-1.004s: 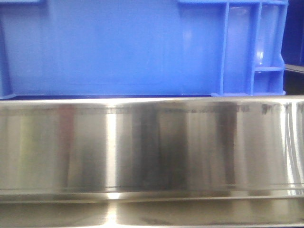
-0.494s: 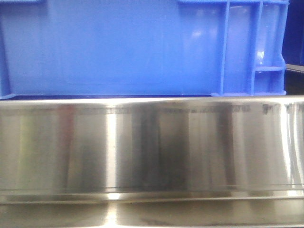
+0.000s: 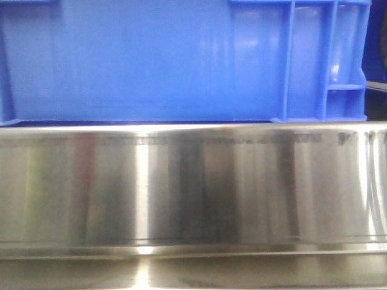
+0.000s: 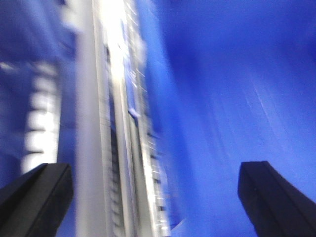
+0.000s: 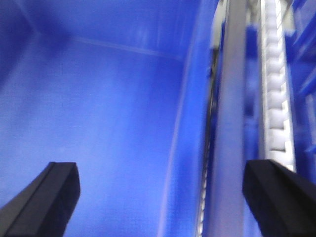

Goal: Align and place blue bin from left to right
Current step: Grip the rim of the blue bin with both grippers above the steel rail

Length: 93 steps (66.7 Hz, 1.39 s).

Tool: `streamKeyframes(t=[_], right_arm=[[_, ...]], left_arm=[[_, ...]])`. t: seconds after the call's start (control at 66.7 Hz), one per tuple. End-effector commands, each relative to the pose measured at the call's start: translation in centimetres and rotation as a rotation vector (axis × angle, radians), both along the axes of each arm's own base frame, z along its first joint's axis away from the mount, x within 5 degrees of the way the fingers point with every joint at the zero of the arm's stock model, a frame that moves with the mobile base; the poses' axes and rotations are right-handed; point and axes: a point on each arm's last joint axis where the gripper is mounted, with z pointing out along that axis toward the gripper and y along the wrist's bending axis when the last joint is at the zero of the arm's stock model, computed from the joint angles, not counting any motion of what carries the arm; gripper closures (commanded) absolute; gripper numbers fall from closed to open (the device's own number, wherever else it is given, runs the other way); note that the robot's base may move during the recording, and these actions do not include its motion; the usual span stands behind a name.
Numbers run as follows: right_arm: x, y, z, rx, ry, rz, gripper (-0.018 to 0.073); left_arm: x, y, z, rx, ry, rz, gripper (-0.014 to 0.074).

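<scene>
In the front view, one blue bin (image 3: 151,60) is seen resting on the top edge of one steel table (image 3: 193,193), with its ribbed corner toward the right. A darker strip (image 3: 378,36) is glimpsed past that corner (too little is shown to name it).

In the left wrist view, which is blurred, the left gripper (image 4: 154,195) is held wide apart. Two dark fingers are counted, with the bin's pale rim (image 4: 94,123) between them, and nothing is clamped.

In the right wrist view, the right gripper (image 5: 163,197) is likewise spread wide, with two fingers astride the opposite rim and blue floor beside it.

The step is best done if both walls are pinched evenly and at matched height, so that the bin is shifted square along the table without twisting.
</scene>
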Motion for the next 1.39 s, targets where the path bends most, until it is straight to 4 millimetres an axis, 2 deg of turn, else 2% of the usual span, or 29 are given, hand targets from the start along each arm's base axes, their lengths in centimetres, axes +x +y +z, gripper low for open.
streamKeyframes(t=[0.0,0.24,0.584,0.914,1.199,1.289,1.378], right_arm=[[0.8,-0.4,-0.2,-0.002,-0.002,-0.027,-0.001],[2.4,-1.2,-1.6,0.085,0.078,-0.062,-0.001],[4.1,-0.6,-3.7,0.042,0.131,-0.03,-0.001],[5.2,-0.3,-5.3,0.03,0.171,-0.033,-0.001],[5.2,-0.2,-5.4,0.029,0.175,-0.033,-0.0009],[5.2,-0.2,-5.4,0.029,0.175,-0.033,0.0039],[5.2,-0.2,-5.4,0.029,0.175,-0.033,0.0165]], left_arm=[[1.0,-0.2,-0.7,-0.002,0.019,-0.004,0.0018],[3.2,-1.3,-3.3,-0.008,0.101,-0.042,0.0018],[5.1,-1.7,-5.6,0.004,0.165,-0.042,0.0018],[5.3,-1.8,-5.9,0.006,0.175,-0.042,0.0018],[5.3,-1.9,-5.9,-0.002,0.177,-0.044,0.0018],[5.3,-1.9,-5.9,-0.006,0.178,-0.045,0.002],[5.3,-2.0,-5.9,-0.014,0.179,-0.048,0.0069]])
